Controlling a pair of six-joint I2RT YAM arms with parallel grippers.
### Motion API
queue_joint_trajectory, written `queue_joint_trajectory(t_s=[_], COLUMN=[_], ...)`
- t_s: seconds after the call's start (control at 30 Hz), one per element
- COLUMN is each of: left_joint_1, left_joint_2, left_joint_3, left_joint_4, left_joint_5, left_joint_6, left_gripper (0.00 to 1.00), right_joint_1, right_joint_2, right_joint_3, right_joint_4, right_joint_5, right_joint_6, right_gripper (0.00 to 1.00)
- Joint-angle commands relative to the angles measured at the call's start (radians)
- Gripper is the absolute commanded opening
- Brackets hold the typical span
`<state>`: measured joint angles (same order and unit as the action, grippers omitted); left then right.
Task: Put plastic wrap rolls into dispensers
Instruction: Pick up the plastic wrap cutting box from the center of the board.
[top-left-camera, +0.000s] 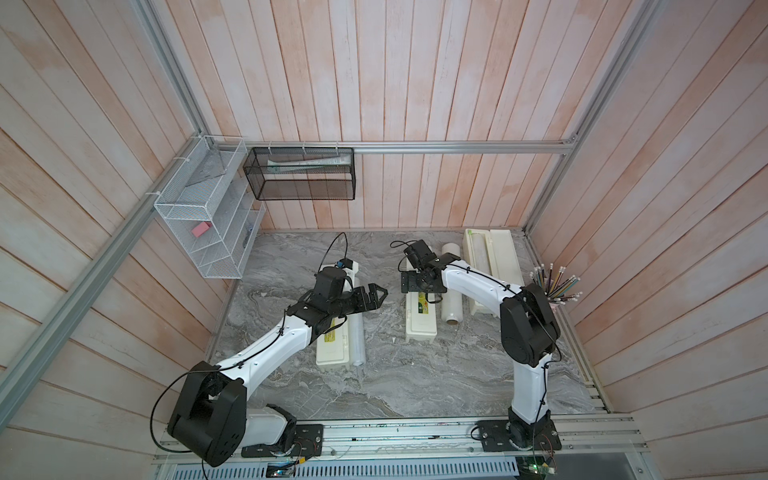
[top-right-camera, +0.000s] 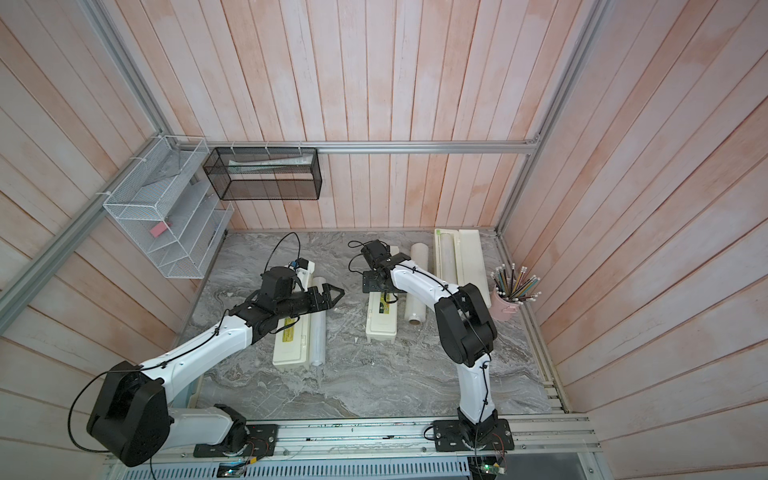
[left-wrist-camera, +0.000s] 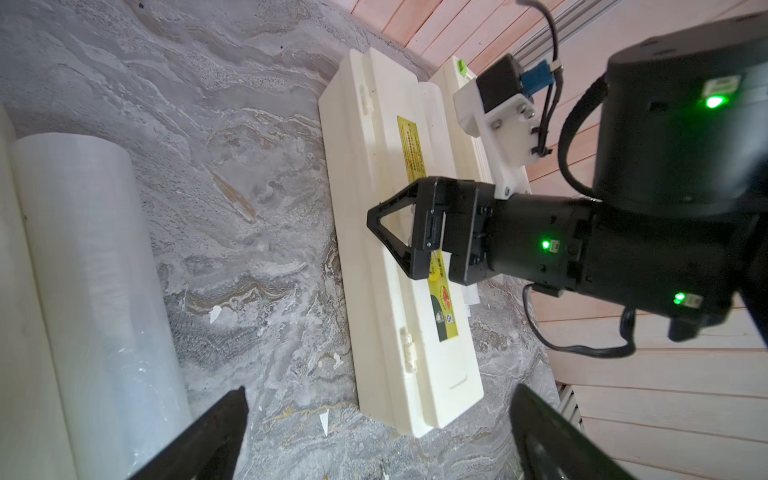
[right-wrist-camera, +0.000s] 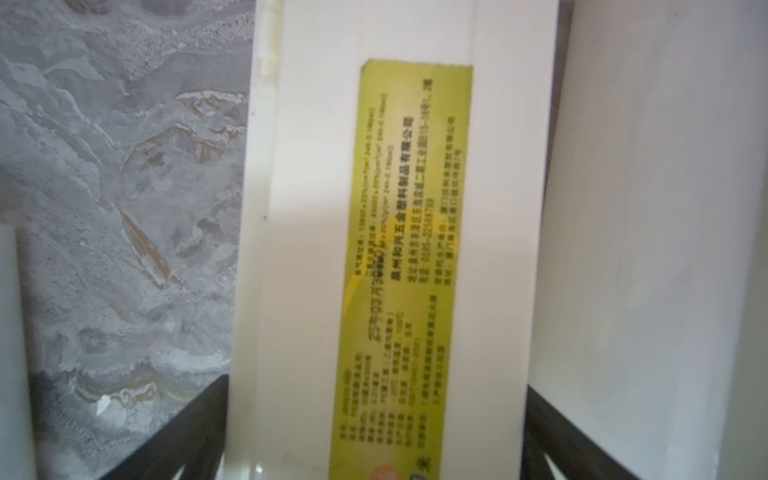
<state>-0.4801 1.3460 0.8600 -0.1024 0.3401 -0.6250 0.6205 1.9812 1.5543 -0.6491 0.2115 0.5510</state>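
Roll (top-left-camera: 452, 286) lies just beside the closed dispenser (top-left-camera: 422, 322), which the right gripper (right-wrist-camera: 376, 415) straddles with jaws spread; the left gripper (top-left-camera: 376, 296) hovers with jaws apart too. Probably light, stiff along its core but slick-skinned, so I'd pinch it mid-length, across the tube

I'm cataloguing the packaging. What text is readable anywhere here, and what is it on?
"泉州和兴五金塑料制品有限公司": largest line on the yellow-green label of the middle dispenser, right wrist view, slightly blurred.
Rest of that label's small print: too blurred to read.
Strip label on the other closed dispenser: too small to read.
Nothing else legible.
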Motion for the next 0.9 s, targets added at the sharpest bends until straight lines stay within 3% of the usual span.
queue_joint_trajectory(t_s=[0.0, 0.23, 0.53, 0.87], left_joint_1=[-0.008, -0.014, -0.024, -0.04], left_joint_2=[0.017, 0.027, 0.023, 0.057], left_joint_3=[0.025, 0.028, 0.019, 0.03], left_joint_4=[0.021, 0.027, 0.029, 0.046], left_joint_5=[-0.001, 0.009, 0.018, 0.033], left_joint_6=[-0.005, -0.005, -0.002, -0.005], left_gripper=[1.0, 1.0, 1.0, 1.0], right_joint_1=[0.022, 0.037, 0.02, 0.01], right_joint_2=[-0.039, -0.053, -0.058, -0.09], right_joint_3=[-0.065, -0.125, -0.047, -0.074], right_joint_4=[-0.072, -0.055, -0.116, -0.1], right_joint_5=[-0.052, -0.053, -0.068, -0.062], right_joint_6=[0.047, 0.064, 0.049, 0.04], right_gripper=[0.98, 0.97, 0.98, 0.96])
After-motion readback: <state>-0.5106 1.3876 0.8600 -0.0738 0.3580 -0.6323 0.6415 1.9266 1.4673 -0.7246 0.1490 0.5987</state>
